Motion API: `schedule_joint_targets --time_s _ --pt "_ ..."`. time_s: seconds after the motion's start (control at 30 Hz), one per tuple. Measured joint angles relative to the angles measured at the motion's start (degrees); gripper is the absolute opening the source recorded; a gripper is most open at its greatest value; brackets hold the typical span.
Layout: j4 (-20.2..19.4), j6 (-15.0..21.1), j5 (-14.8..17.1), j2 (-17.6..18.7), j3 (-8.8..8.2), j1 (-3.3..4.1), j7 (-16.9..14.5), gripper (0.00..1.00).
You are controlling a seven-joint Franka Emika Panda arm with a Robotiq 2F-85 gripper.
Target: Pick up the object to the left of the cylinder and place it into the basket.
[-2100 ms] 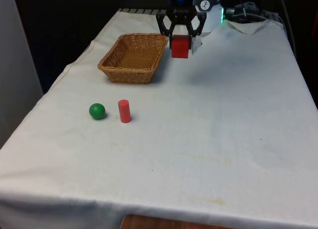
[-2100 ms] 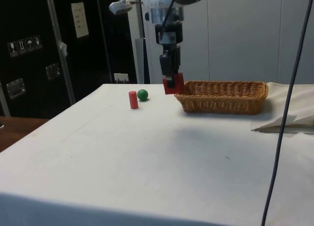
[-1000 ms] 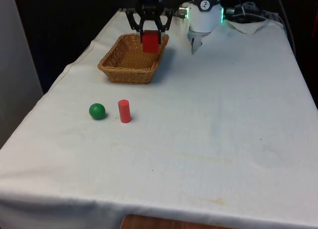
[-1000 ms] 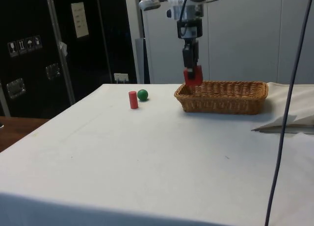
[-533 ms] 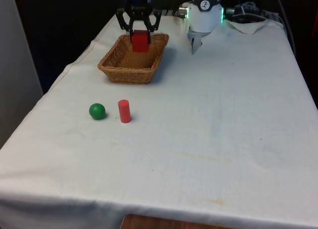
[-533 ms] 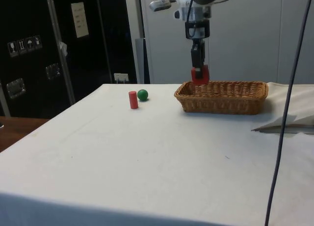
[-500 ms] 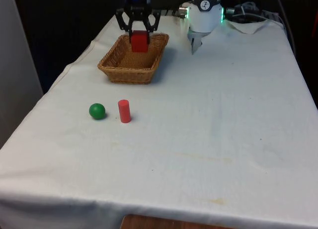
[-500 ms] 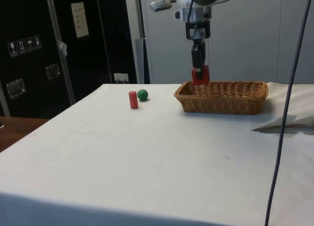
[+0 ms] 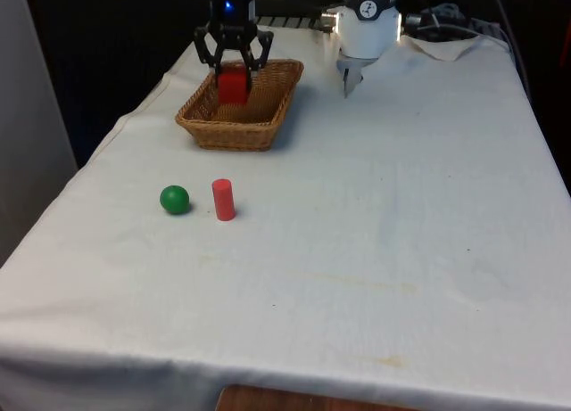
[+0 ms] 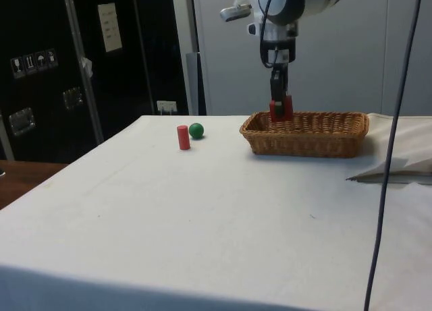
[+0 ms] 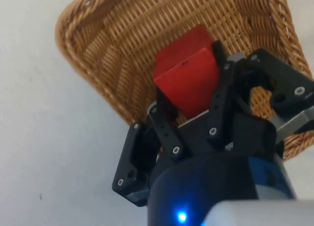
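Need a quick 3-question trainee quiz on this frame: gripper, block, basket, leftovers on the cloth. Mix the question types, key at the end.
1. True or false: the black two-finger gripper has its jaws shut on the red rectangular block.
2. Over which thing does the block hang? A) the brown woven wicker basket B) the small green ball C) the upright red cylinder
3. Fill in: in the front view, the ball lies on the white tablecloth to the ____ of the cylinder.

Key: 1 true; 2 A; 3 left
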Motion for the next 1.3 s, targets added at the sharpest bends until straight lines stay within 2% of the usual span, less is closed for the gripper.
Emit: schedule_joint_targets --time_s 0.03,0.2,0.3,0.5,0.87,0.9,0.97,1.2,1.23,1.3 --pt "0.0 0.0 0.0 0.0 0.00 0.00 0.0 0.00" --pt "0.2 1.3 4.9 3.0 0.06 -0.06 -3.8 0.00" --pt "0.3 1.4 6.4 3.7 0.11 -0.06 -4.9 0.00" --pt "0.3 1.4 11.2 5.6 0.92 -0.06 -8.1 0.00" --pt "0.7 1.4 15.0 8.3 2.41 -0.06 -9.2 0.01" --pt "0.7 1.4 15.4 8.5 2.46 -0.06 -9.4 0.07" --pt "0.8 1.4 15.8 8.8 2.52 -0.06 -9.6 0.24" --pt "1.1 1.4 17.2 9.1 2.58 -0.06 -10.8 0.93" --pt "1.2 1.4 17.2 9.1 2.58 -0.06 -10.8 0.99" --pt "1.2 1.4 17.3 9.1 2.58 -0.06 -10.9 1.00"
